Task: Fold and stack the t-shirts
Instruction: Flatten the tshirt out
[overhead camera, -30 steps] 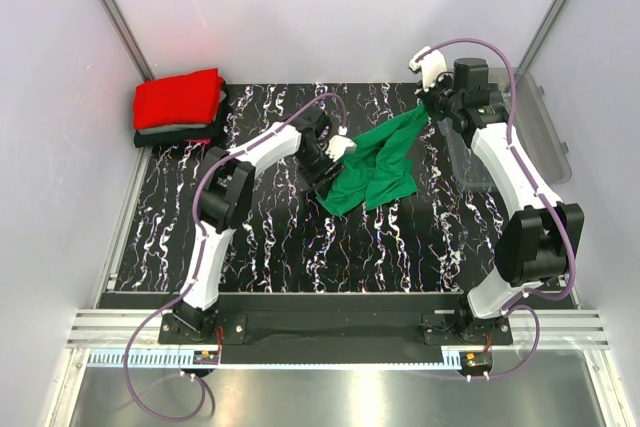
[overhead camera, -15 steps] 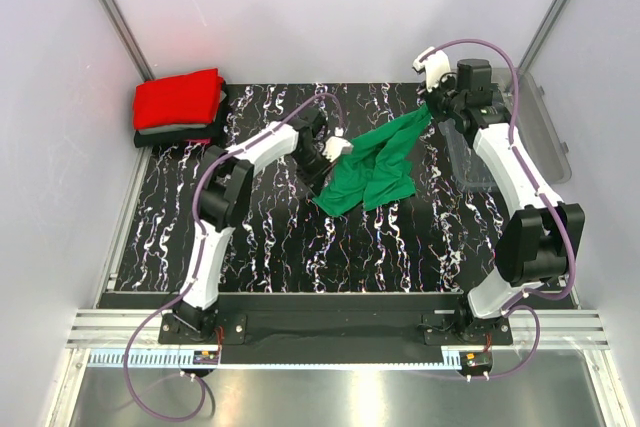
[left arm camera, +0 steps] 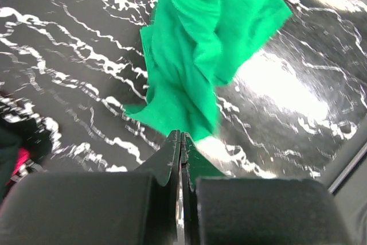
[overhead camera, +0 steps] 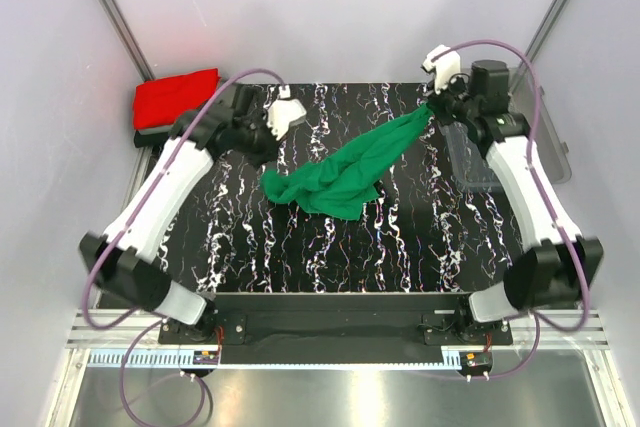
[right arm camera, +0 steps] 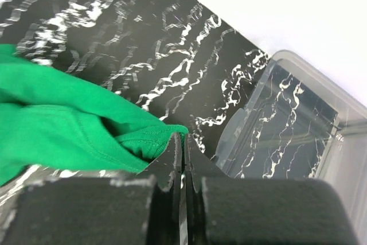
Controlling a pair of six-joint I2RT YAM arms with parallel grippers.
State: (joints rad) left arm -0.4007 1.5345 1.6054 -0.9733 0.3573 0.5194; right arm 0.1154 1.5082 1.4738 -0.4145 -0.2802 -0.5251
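Observation:
A bright green t-shirt [overhead camera: 345,172] stretches across the middle of the black marbled table, bunched at its left end. My right gripper [overhead camera: 432,112] is shut on its far right hem, and the right wrist view shows the stitched edge [right arm camera: 155,142] pinched at the tips [right arm camera: 183,136]. My left gripper [overhead camera: 266,162] is shut at the shirt's left end. In the left wrist view the cloth [left arm camera: 195,55] starts right at the closed tips [left arm camera: 180,135]. A folded red t-shirt [overhead camera: 175,97] tops a stack of dark ones at the back left corner.
A clear plastic bin [overhead camera: 555,152] stands at the right edge behind my right arm; its rim [right arm camera: 287,124] lies just past the right fingers. White walls and metal posts close in the table on three sides.
My left gripper has shut at the shirt and swung left and back, pulling the shirt's left end leftward so the cloth is drawn out longer. The right gripper keeps hold of the hem.

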